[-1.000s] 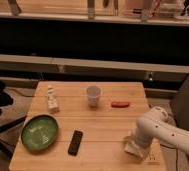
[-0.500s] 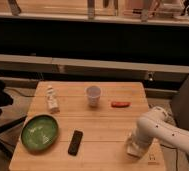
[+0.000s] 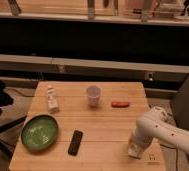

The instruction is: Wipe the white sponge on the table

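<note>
Pale planks form the table [image 3: 108,127], with a dark wall behind it. Near its front right corner, just beside the small logo [image 3: 152,159], 1 white arm reaches down and the gripper [image 3: 137,144] sits on the white sponge [image 3: 133,152]; whether it grasps the sponge I cannot tell. Well apart lie a green bowl [image 3: 39,132], a black remote [image 3: 75,142] and a paper cup [image 3: 93,95].

White hand [image 3: 134,150] at near-right corner of pale table [image 3: 108,136]; green bowl [image 3: 39,133].
</note>
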Motion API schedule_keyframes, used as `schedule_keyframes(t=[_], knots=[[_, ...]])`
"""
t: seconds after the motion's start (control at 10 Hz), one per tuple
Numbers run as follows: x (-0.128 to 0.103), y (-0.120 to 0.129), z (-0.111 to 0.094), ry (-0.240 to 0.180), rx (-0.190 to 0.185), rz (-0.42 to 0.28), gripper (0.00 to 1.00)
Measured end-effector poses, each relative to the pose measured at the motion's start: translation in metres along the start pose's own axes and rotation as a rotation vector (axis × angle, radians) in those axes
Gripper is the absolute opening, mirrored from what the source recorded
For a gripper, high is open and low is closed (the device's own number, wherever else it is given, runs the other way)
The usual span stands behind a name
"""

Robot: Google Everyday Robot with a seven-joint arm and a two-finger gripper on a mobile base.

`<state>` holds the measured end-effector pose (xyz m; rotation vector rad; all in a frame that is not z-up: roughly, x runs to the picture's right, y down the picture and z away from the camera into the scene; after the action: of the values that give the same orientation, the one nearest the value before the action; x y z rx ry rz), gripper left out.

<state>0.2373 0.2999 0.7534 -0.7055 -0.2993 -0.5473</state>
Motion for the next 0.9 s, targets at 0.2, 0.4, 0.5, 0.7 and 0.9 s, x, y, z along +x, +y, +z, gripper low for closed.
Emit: schedule_keyframes(t=[0.2, 0.4, 0.5, 0.7, 0.9], knots=[[0.007, -0.012, -0.003, -0.003, 0.008, 0.021, 0.00], [0.009, -0.011, -0.002, -0.005, 0.006, 0.034, 0.00], [0.009, -0.015, -0.001, -0.005, 0.003, 0.032, 0.00], [0.021, -0.031, -0.005, 0.005, -0.004, 0.034, 0.00], [0.033, -0.042, -0.009, 0.007, -0.006, 0.050, 0.00]])
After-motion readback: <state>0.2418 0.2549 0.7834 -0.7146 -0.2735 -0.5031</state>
